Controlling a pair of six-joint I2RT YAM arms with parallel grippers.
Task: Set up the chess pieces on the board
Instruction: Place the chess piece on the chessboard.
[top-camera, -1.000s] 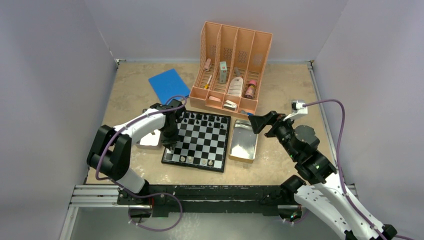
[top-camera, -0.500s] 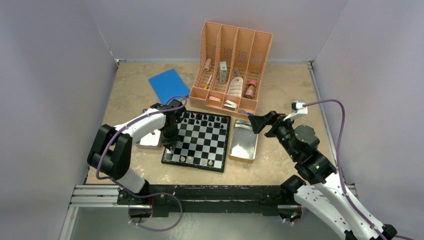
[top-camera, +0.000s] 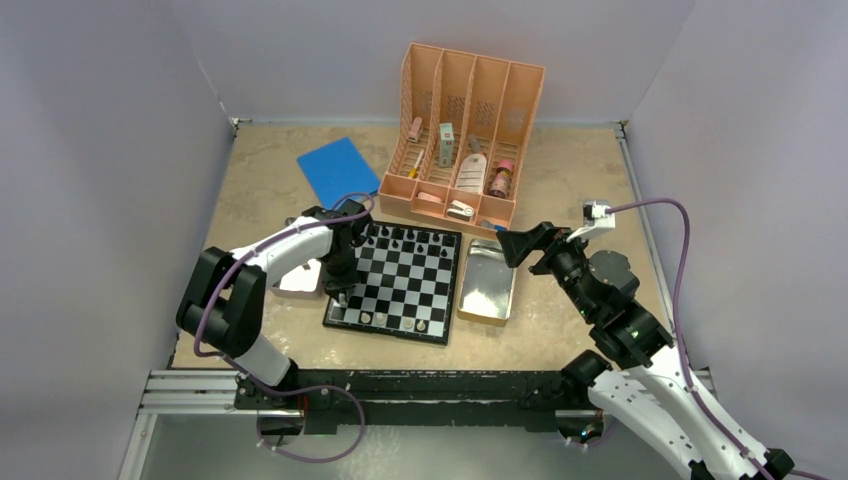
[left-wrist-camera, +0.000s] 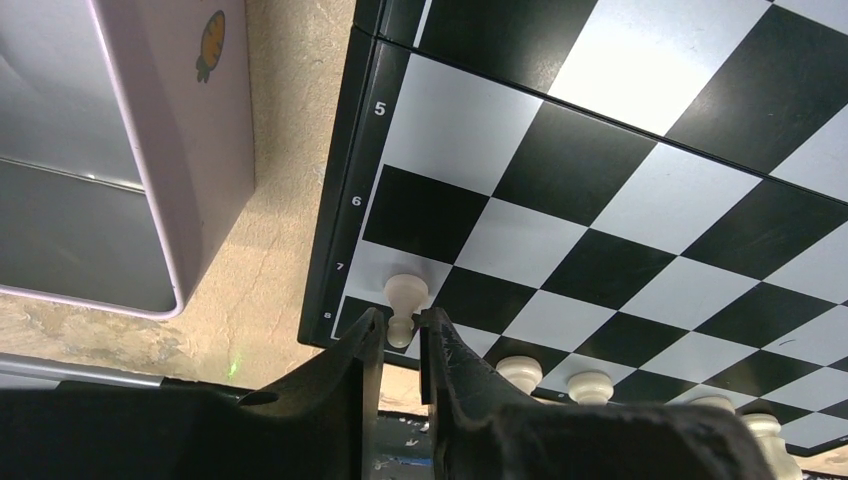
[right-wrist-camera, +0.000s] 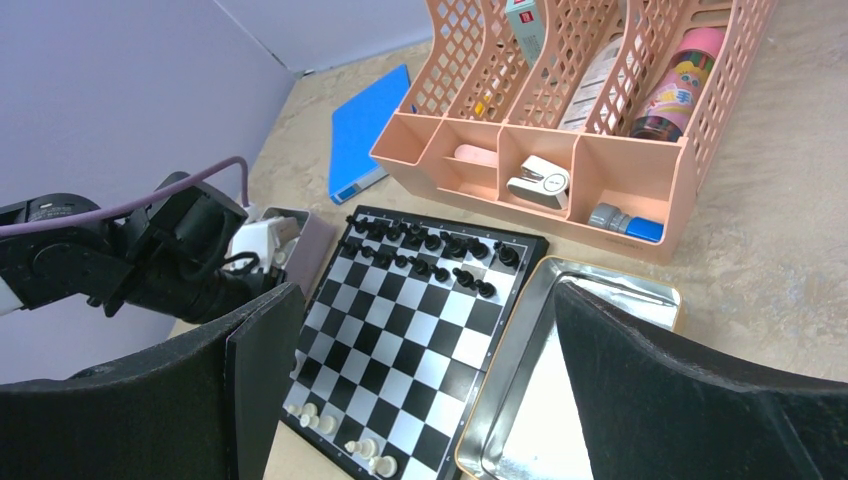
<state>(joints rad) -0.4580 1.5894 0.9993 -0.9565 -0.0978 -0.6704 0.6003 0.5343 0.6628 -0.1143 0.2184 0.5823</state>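
at the board's near-left corner: left gripper (left-wrist-camera: 402, 328) is down low over a white pawn (left-wrist-camera: 407, 292), one of its fingers (left-wrist-camera: 365, 350) on each side of the pawn's stem. jaws narrow. the pawn stands upright on the board (left-wrist-camera: 600, 200), in the outer column, by the 7 and 8 marks on the black border. thin dark slivers show beside the stem, but can't tell whether the pads touch it or clear it.

other white pieces (left-wrist-camera: 520, 372) stand along the near edge row, just past the fingertips in the wrist view. black pieces (right-wrist-camera: 430, 245) stand in two rows at the far side, the side toward the peach organizer (top-camera: 465, 130). the middle squares are bare.

right gripper (right-wrist-camera: 425, 300) is wide open with nothing between the fingers. it hangs above the far end of the metal tray (top-camera: 488, 285), which lies just right of the board. a pink-rimmed tin (left-wrist-camera: 150, 150) with a carrot sticker lies just left of the board, a strip of tabletop between them. blue book (top-camera: 337, 170) lies flat at far left, beside the organizer, apart from the board.
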